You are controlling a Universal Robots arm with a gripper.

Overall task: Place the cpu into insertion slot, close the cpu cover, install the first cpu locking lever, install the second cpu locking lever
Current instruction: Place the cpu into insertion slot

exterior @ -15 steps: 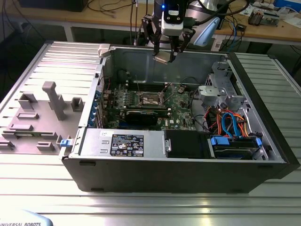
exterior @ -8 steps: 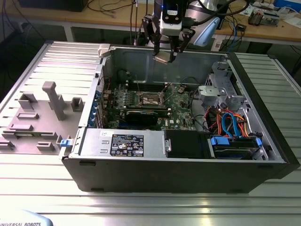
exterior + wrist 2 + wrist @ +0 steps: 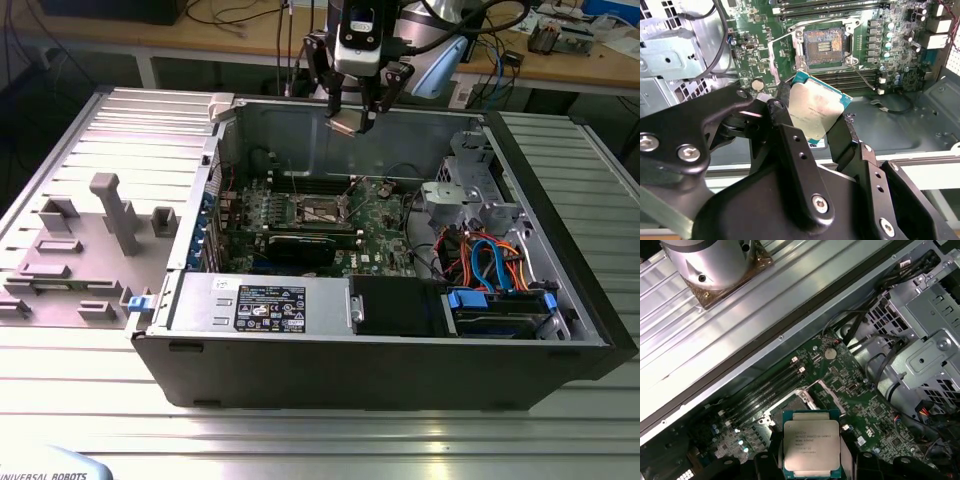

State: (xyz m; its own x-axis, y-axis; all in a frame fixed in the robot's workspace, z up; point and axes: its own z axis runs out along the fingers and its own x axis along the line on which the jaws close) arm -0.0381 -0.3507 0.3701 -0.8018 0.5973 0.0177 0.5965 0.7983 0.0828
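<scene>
Gripper [image 3: 352,120] is clamped on the cpu [image 3: 815,110], one black finger [image 3: 783,102] pressed to each of two opposite edges, dull silver top facing up toward both wrist cameras. So this is step one, the placing, with nothing seated yet. The chip hangs high over the far wall of the open computer case [image 3: 360,345], clear of everything inside. The insertion slot [image 3: 824,46] waits down on the green board [image 3: 385,225], mid-floor of the case and a little toward the exterior view's left, its dark contact field bare and open to the chip.

Arm pose: wrist pointing straight down and fingers vertical. In the second wrist view the chip sits turned at an angle to the socket's square rim.

My read is that seating it calls for travel inward from that far wall and well down. It also wants a twist so the chip's edges run parallel with the rim, then a flat, gentle lowering. Any tilt or skew at contact could, I'd judge, harm the contacts.
</scene>
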